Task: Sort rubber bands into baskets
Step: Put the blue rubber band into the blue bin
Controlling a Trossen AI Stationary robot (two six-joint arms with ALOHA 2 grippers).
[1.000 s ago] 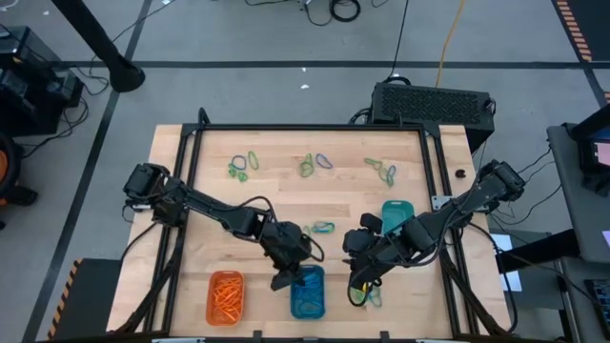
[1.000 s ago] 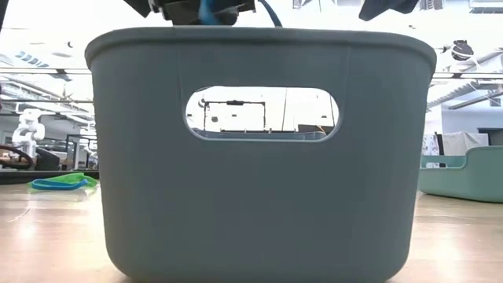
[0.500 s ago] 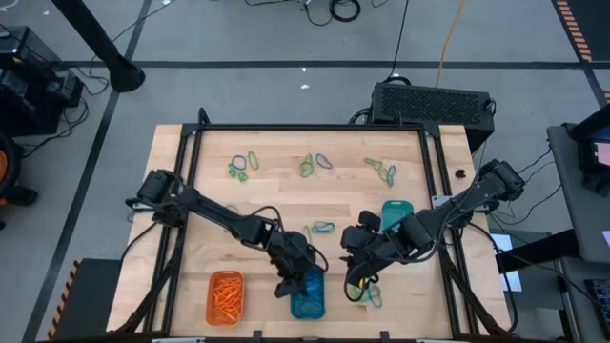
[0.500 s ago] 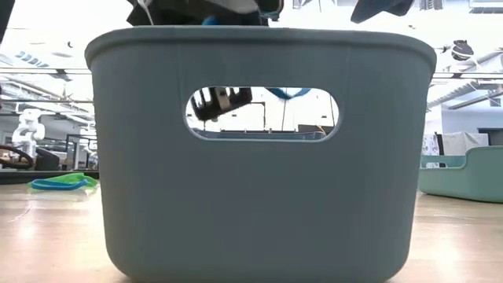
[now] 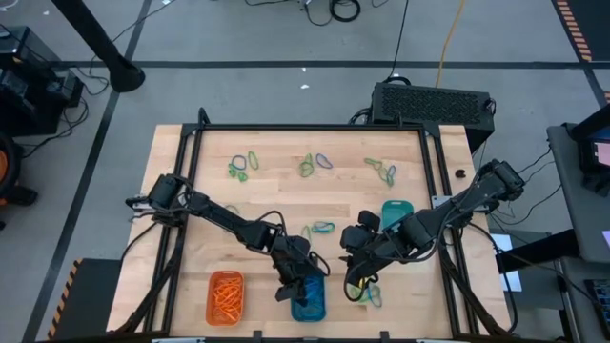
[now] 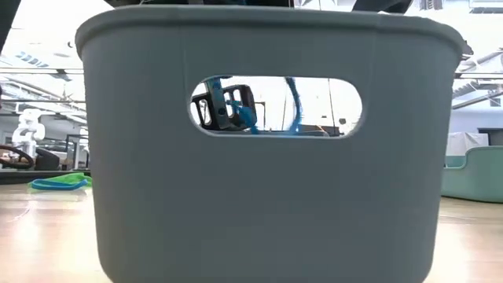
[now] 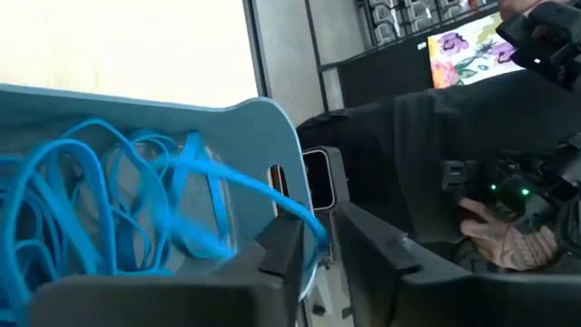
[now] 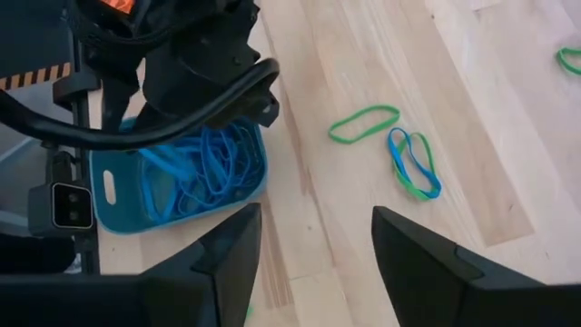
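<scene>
**Left gripper inside the blue basket, right gripper waiting beside it**

The landmark here is the blue basket [image 5: 308, 296], which stands at the near edge of the desk [image 5: 210, 229], between the orange basket [image 5: 226, 295] and the right arm's working spot.

The left gripper [image 5: 296, 284] reaches down into the blue basket. Its fingers [image 7: 281, 259] stand slightly apart, with a narrow gap between them, and a blue rubber band [image 7: 245, 186] runs right at this gap; I cannot tell if it is pinched or already free. A heap of blue bands [image 8: 204, 168] lies in the basket.

The right gripper [image 5: 358, 276] hovers just beside the blue basket, on the side away from the orange basket. Its fingers [image 8: 231, 250] are spread wide and hold nothing. Near them some green and blue bands [image 5: 367, 293] lie on the desk.

The orange basket holds orange bands [image 5: 227, 297]. The teal basket [image 5: 396, 214] stands farther from the blue basket, behind the right arm. More loose bands [image 5: 315, 164] lie in small groups along the far side of the desk, well apart from the blue basket.
</scene>
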